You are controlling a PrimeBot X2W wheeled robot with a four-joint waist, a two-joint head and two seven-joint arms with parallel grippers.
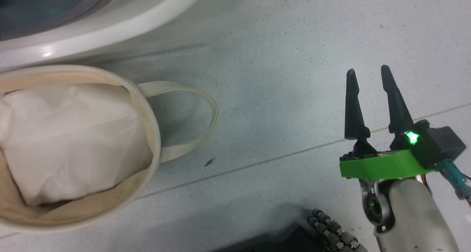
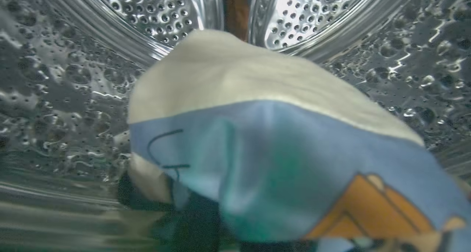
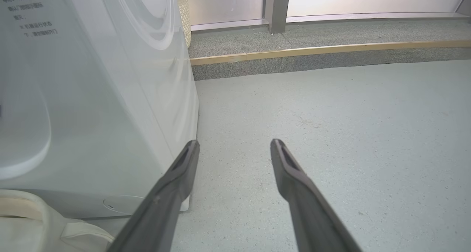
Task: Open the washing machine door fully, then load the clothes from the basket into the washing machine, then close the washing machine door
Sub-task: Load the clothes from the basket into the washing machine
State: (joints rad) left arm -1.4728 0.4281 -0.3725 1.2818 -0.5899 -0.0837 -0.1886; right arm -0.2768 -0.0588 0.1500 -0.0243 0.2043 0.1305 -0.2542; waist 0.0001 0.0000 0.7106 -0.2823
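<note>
my left jaws pinching light blue, cream and orange cartoon-print garment [image 2: 272, 149] inside perforated steel drum [image 2: 162, 13], right gripper [image 1: 367, 69] spread above grey floor [image 1: 294, 60]

Drum [image 2: 158, 9]: perforated steel, polished, mirror-bright, with a dimpled wall. Garment [image 2: 257, 141]: soft cloth, matt, printed cream, blue and orange. Washing machine [image 3: 92, 116] casing: smooth, glossy white; metal or plastic could not be told. Basket [image 1: 156, 134]: cream canvas, matt, slightly coarse. Padding [image 1: 70, 134] inside it: white, thin, crinkled, faint sheen. Floor [image 1: 294, 79]: pale grey, matt, finely speckled. Right gripper [image 1: 368, 69]: fingers [image 1: 354, 108] were dark matt plastic; mount [image 1: 379, 165] was smooth bright-green plastic.
</note>
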